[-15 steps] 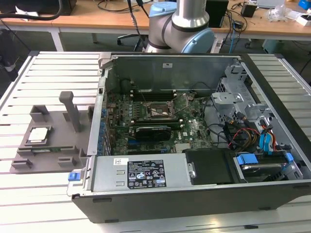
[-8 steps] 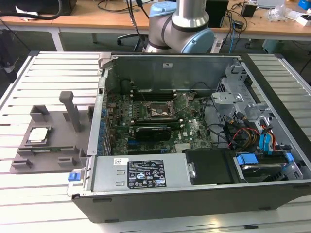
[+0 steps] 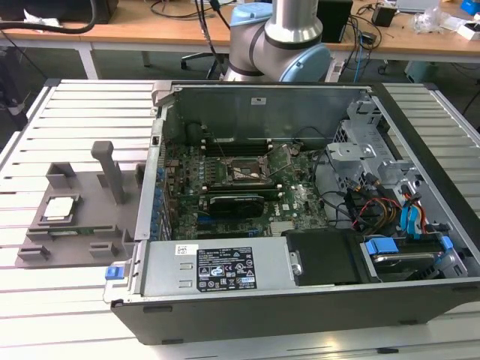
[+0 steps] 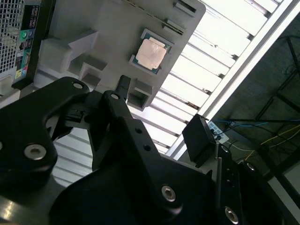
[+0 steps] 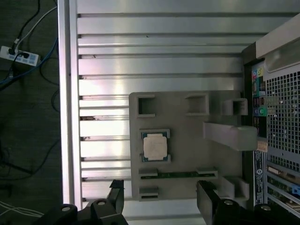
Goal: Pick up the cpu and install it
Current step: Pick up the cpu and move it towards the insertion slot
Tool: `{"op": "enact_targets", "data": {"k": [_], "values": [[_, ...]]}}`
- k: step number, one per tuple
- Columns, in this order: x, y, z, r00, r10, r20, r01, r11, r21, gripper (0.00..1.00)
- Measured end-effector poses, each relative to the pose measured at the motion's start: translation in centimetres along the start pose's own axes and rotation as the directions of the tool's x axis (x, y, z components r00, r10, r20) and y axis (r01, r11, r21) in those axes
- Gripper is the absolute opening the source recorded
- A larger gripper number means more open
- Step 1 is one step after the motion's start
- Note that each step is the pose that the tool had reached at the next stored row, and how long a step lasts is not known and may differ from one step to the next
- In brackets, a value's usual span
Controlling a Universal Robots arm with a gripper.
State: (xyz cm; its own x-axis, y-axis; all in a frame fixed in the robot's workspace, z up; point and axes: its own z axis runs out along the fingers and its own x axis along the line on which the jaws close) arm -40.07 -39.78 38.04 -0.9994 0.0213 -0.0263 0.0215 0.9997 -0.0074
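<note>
The cpu [image 3: 60, 208] is a small silvery square chip lying flat in a recess of the grey plastic tray [image 3: 86, 196], on the exterior view's left beside the open computer case [image 3: 300, 307]. Both wrist views look down on it: the cpu [image 5: 155, 146] [image 4: 152, 53] rests in its pocket of the tray [image 5: 187, 136] [image 4: 103, 28]. My gripper [image 5: 161, 197] [image 4: 161, 112] hangs well above the tray, open, its black fingers [image 5: 206, 197] spread wide with nothing between them. The black socket frame [image 3: 240, 174] sits on the motherboard inside the case.
An upright grey post [image 3: 111, 169] rises from the tray near the case wall. Cables and drive bays [image 3: 390, 202] crowd the case on the exterior view's right. The arm's base [image 3: 281, 34] stands behind the case. Everything rests on a slatted metal table [image 3: 82, 97].
</note>
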Motion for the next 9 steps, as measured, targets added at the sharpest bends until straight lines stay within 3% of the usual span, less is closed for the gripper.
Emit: {"op": "enact_targets", "data": {"k": [9], "values": [[0.02, 0.01, 1.00, 1.0000, 0.000, 0.0000, 0.000, 1.0000, 0.0001, 0.72]]}}
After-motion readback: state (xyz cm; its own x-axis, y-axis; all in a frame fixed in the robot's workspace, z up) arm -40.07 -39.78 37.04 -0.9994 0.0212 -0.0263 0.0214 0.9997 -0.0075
